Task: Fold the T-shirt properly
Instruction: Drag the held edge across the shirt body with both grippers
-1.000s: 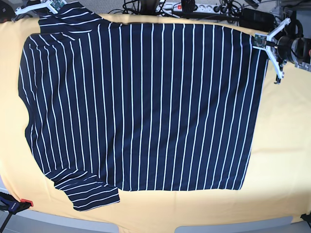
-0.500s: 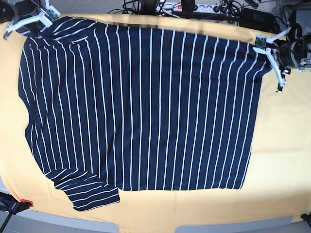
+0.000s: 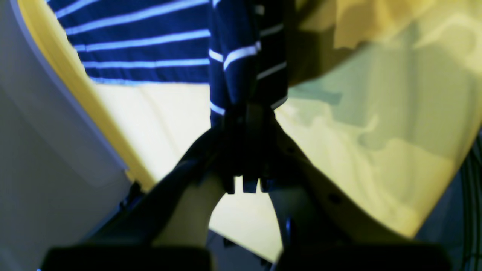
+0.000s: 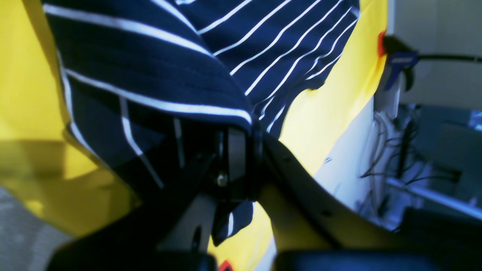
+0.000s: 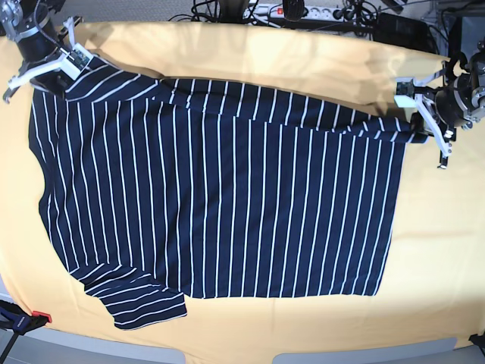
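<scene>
T-shirt (image 5: 220, 197): lies spread across the middle of the surface, stripes running from the far edge to the near one; its far edge is lifted and drawn inward, strung between the two tools at the far corners, while the near sleeve lies flat at the near left of the base view.
Surface (image 5: 439, 250): covered by a yellow-orange cloth (image 5: 303, 61), bare in a band beyond the raised edge and along the right side.
Room: cables and a power strip (image 5: 292, 10) sit past the far edge; a red-tipped clamp (image 5: 23, 318) grips the near left corner.
Left tool (image 3: 246, 109): jaws pressed together on a bunched fold of the T-shirt's far corner, on the base view's right.
Right tool (image 4: 235, 130): jaws closed on the striped fabric, which drapes over them, at the base view's far left.
</scene>
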